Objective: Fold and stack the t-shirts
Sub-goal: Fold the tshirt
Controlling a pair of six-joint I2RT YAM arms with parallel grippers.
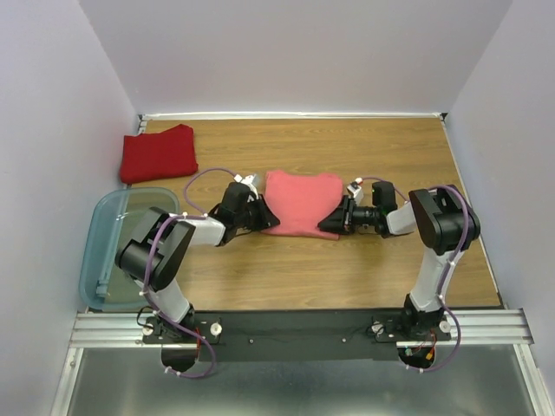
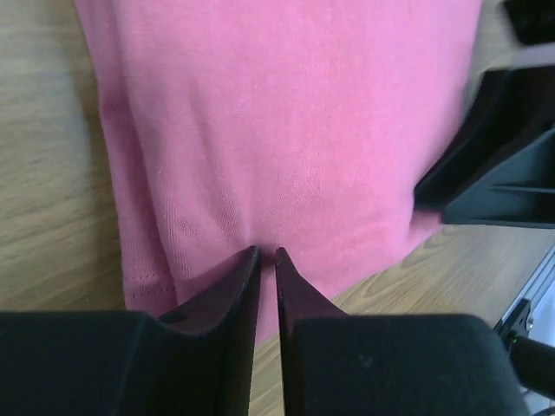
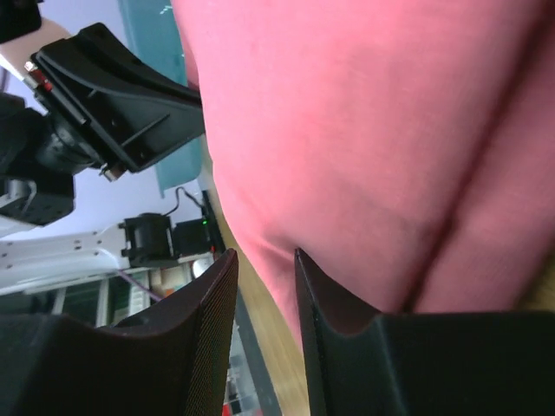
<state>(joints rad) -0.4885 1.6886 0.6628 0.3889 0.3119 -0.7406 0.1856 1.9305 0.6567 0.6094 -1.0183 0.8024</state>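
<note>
The salmon-pink t-shirt [image 1: 299,204] lay folded near the middle of the desk [image 1: 347,277], with both arms reaching in at its near corners. White walls closed the desk on the left, far and right sides. Bare wood ran from the shirt's far edge to the back wall, from its right side to the right wall, and from its near hem toward the arm bases. A clear bluish bin [image 1: 91,234] sat at the desk's left edge, just beside the left arm's base. The deep red t-shirt [image 1: 158,153] lay folded in the far left corner, beyond the bin and well apart from the pink one.

The left fingers [image 2: 230,303] were nearly together with only a thin slit between them. Their tips rested on the pink cloth just inside its near hem, and I could not tell whether they pinched a fold. The right fingers [image 3: 208,329] stood apart with a clear gap, and the shirt's edge dipped into that gap at the tips.
</note>
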